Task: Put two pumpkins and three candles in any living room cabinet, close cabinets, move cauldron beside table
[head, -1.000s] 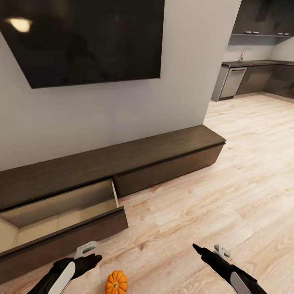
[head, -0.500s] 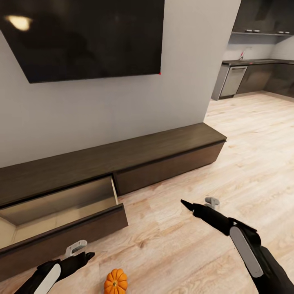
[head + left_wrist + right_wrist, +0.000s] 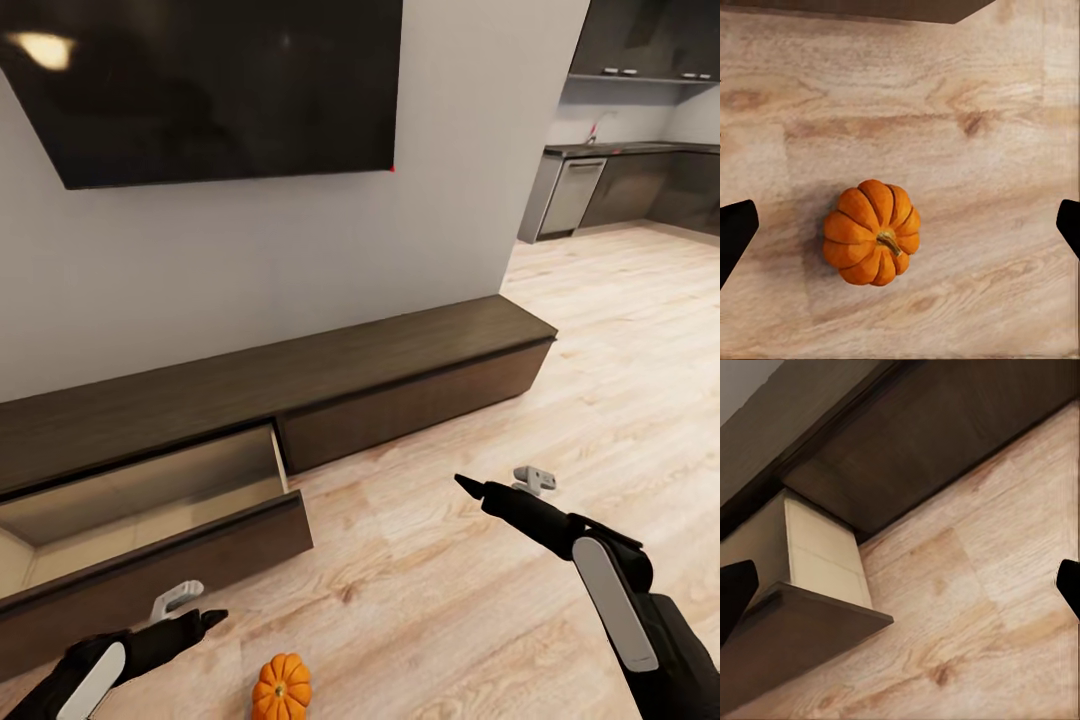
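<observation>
Evidently left hand (image 3: 900, 225) hovers spread over pumpkin (image 3: 872, 232).

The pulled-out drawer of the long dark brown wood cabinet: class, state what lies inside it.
The drawer of the cabinet shows bare tan walls and floor. Its dark front panel covers the nearest strip, so that part stays unseen.
</observation>
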### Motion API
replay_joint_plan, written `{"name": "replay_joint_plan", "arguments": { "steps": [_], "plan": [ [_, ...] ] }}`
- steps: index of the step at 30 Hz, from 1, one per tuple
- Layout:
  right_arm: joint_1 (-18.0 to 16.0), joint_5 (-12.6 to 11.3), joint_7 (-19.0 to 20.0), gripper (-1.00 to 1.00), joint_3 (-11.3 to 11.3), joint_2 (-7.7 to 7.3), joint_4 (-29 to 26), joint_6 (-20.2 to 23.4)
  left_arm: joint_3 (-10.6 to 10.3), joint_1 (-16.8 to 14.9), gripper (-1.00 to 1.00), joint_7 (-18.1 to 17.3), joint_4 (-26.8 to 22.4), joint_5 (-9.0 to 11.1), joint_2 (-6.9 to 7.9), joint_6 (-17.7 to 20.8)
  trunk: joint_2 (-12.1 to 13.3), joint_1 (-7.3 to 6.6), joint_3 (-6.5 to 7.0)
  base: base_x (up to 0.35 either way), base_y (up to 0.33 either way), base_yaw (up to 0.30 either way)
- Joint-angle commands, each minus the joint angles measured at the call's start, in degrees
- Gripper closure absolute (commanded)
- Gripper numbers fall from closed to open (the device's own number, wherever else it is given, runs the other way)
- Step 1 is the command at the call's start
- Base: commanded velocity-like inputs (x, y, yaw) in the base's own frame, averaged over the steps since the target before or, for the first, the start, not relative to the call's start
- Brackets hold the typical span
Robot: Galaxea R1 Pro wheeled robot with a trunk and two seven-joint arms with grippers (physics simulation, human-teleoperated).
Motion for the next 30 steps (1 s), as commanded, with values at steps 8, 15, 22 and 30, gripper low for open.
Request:
{"name": "replay_joint_plan", "arguments": {
  "steps": [8, 15, 22, 30],
  "plan": [
    [-0.17, 0.71, -0.22, -1.00, 0.10, 0.96, 0.45, -0.31, 5.15, -0.12, -1.00, -1.28, 0.10, 1.34, 1.76, 4.53, -3.24, 1.75, -1.49, 0.000, 0.000, 0.000],
    [-0.17, 0.69, 0.06, -1.00, 0.10, 1.00, 0.30, -0.51, 5.67, -0.06, -1.00, -1.30, 1.28, 0.84, 1.30, 3.89, -6.05, 3.29, -2.74, 0.000, 0.000, 0.000],
    [-0.17, 0.29, 0.35, -1.00, 0.06, 1.11, 0.22, -0.67, 5.55, -0.06, -1.00, -1.26, 6.54, -1.25, 0.78, -0.95, -8.86, 4.83, -4.00, 0.000, 0.000, 0.000],
    [-0.17, -0.11, 0.36, -1.00, 0.19, 1.14, -0.15, -0.70, 5.51, -0.06, -1.00, -1.29, 7.03, -2.43, -0.15, -1.73, -12.07, 6.59, -5.44, 0.000, 0.000, 0.000]
  ]
}}
